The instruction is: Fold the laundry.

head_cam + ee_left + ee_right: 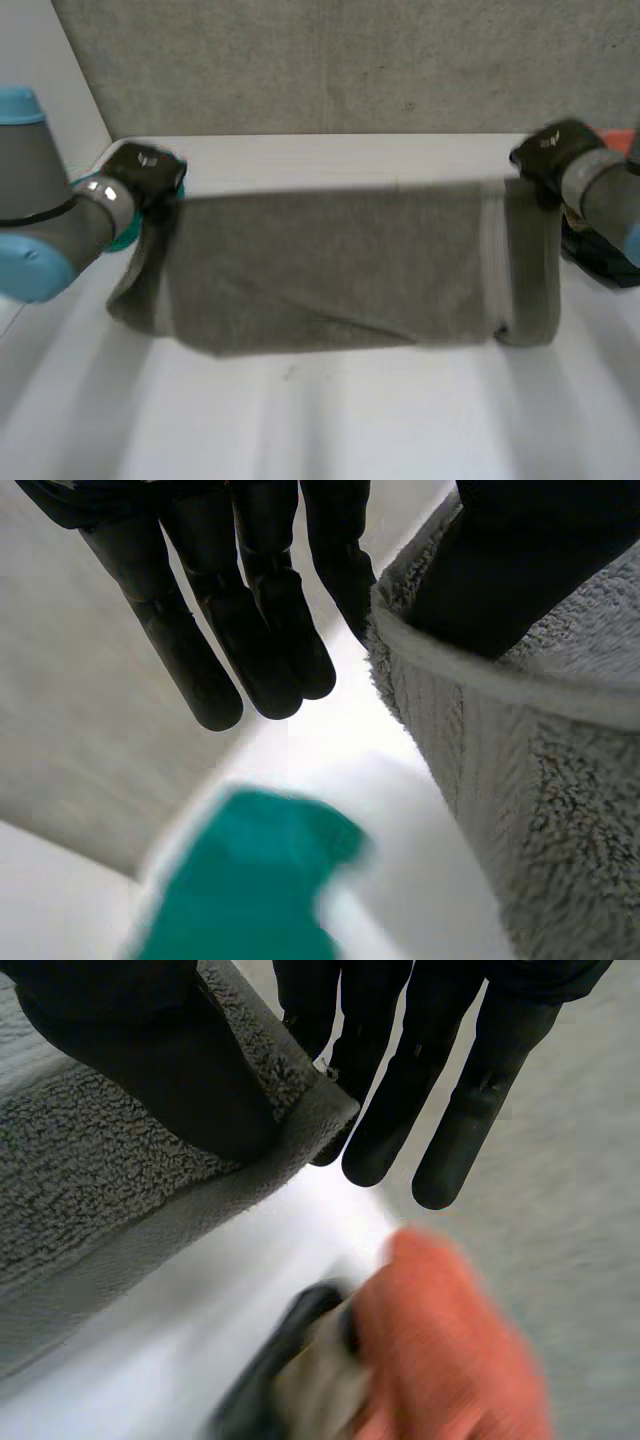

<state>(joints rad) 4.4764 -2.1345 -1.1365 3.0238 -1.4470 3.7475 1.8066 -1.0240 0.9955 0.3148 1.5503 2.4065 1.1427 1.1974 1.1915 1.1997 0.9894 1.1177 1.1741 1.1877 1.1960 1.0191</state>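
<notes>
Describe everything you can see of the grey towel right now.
The grey towel is looped terry with a paler band near its right end. It hangs spread wide, top edge pulled straight between the left hand and the right hand, each pinching an upper corner between thumb and fingers. Both ends curl back, and its lower edge seems to reach the white table.

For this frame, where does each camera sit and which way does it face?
Head view: between and behind the arms, looking down at the table and the grey towel held between the left hand and right hand; both arms show.
Left wrist view: on the left wrist, looking along its hand, which pinches a towel corner, toward a teal cloth.
Right wrist view: on the right wrist, looking along its hand, pinching the other corner, toward an orange object.
Shared: all show the towel.
</notes>
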